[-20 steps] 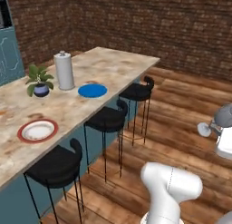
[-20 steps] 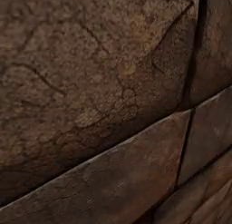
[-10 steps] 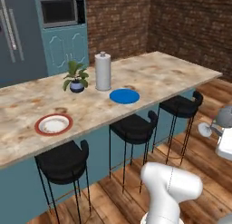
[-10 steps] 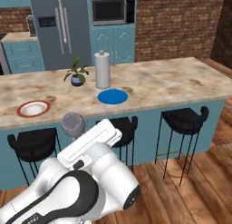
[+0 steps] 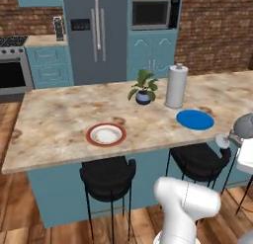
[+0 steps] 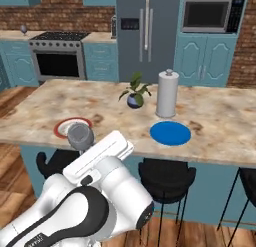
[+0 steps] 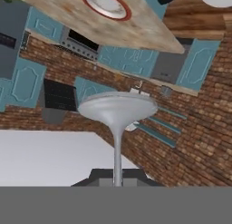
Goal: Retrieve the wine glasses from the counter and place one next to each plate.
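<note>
Gripped between the closed fingers of the gripper [image 7: 117, 182] was the thin stem of a grey wine glass [image 7: 117, 114], seen in the hand view with its round foot facing the camera and the picture rolled upside down. In the right base view the same glass [image 6: 80, 134] was held up at the end of the white arm, its rounded bowl overlapping the near edge of the counter [image 6: 220, 136]. In the left base view the glass [image 5: 243, 127] was seen at the far right edge of the picture, in front of the counter's near edge.

On the mottled stone counter [image 5: 54, 124] two plates were laid near the front edge. The white plate with a red-brown rim [image 5: 105, 135] was placed towards the left, above a black stool [image 5: 108, 176]. The blue plate [image 5: 195, 119] was placed well apart from it to the right, above a second black stool [image 5: 198, 160]. Behind the blue plate a white paper towel roll [image 5: 176, 86] was stood upright, and just to its left a small plant in a blue pot [image 5: 143, 88] was set. Beyond the counter a grey fridge [image 5: 96, 35], a built-in microwave [image 5: 152, 12] and an oven [image 6: 59, 63] were ranged along the far wall.
</note>
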{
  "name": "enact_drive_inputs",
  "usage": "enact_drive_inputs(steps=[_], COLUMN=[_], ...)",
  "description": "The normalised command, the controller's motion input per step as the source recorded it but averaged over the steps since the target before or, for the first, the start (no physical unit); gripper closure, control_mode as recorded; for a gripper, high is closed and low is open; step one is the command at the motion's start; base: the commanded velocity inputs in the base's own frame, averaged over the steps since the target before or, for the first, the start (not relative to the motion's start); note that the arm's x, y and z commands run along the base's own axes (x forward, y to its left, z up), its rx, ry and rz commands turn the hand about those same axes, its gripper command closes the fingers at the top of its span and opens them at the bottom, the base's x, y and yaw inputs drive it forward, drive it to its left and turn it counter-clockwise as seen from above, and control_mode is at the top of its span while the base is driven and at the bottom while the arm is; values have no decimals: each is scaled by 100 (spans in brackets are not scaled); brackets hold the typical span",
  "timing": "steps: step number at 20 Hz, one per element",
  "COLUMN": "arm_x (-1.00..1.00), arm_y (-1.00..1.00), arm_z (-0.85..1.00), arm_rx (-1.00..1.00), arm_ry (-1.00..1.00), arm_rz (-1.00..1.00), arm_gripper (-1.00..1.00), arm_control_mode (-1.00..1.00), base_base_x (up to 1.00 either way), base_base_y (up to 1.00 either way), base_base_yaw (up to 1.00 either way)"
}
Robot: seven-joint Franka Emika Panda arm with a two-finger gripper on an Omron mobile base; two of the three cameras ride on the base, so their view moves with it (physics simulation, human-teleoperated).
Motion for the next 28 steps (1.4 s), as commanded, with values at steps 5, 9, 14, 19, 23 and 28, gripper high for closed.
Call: enact_drive_inputs(steps=[5, 9, 14, 19, 23, 28], arm_x=[0, 0, 0, 0, 0, 0], arm_y=[0, 0, 0, 0, 0, 0], arm_z=[0, 0, 0, 0, 0, 0], arm_rx=[0, 0, 0, 0, 0, 0], arm_ry=[0, 0, 0, 0, 0, 0], arm_rz=[0, 0, 0, 0, 0, 0], arm_gripper=[100, 100, 100, 100, 100, 100], arm_control_mode=[100, 100, 100, 100, 100, 100], base_base_x=[49, 74, 90, 50, -3, 9], base_base_y=[-73, -2, 36, 41, 36, 28], base_base_yaw=[23, 2, 2, 18, 51, 46])
